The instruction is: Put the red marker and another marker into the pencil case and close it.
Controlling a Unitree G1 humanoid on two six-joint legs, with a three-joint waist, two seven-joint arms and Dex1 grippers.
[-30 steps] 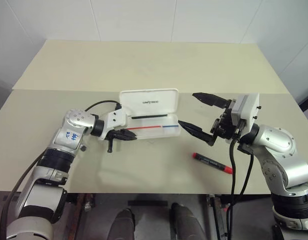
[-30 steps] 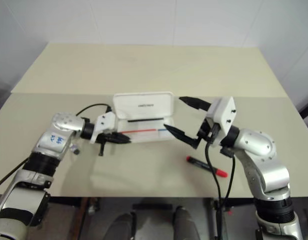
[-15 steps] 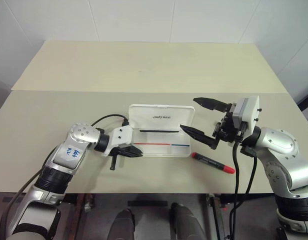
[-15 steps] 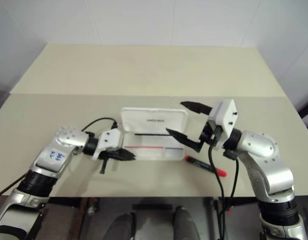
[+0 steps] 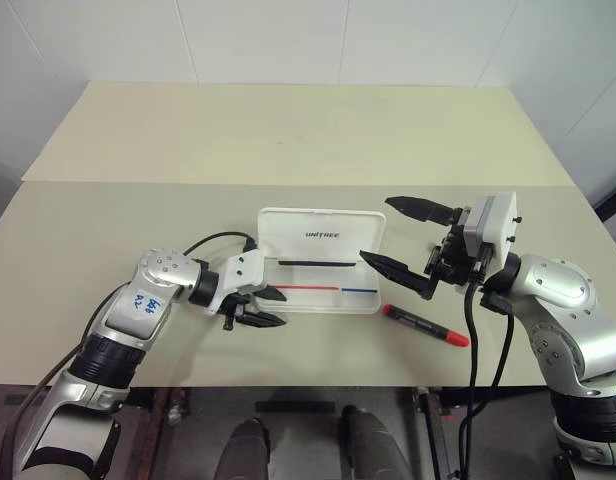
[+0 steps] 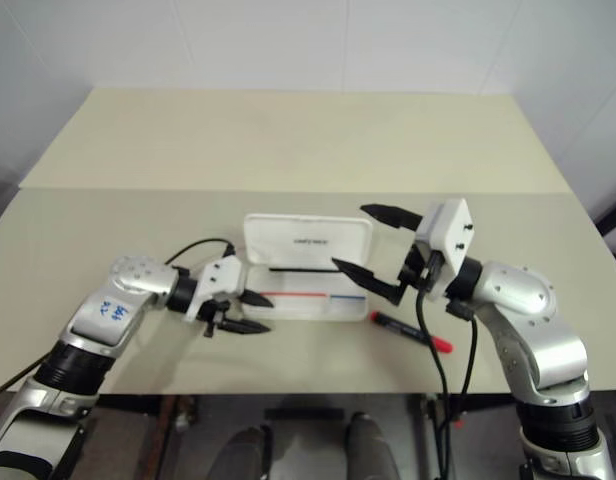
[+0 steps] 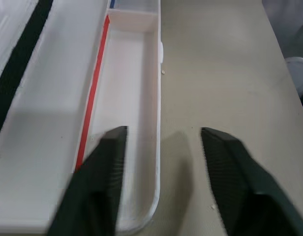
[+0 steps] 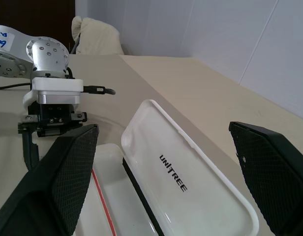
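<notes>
Left gripper [image 5: 265,307] sits low, fingers parted, pointing toward the right gripper [image 5: 400,237], which is raised with jaws spread wide

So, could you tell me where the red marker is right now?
In the left eye view the red marker lies flat on the table, just right of the open pencil case and below the right gripper.

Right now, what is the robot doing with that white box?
The robot is packing a pencil case. The white case lies open on the table, lid up, with nothing in its tray yet. The left gripper sits open at the case's left end, holding nothing. The right gripper hovers wide open over the right end. The red marker lies on the table beside the case, not yet picked up.
</notes>
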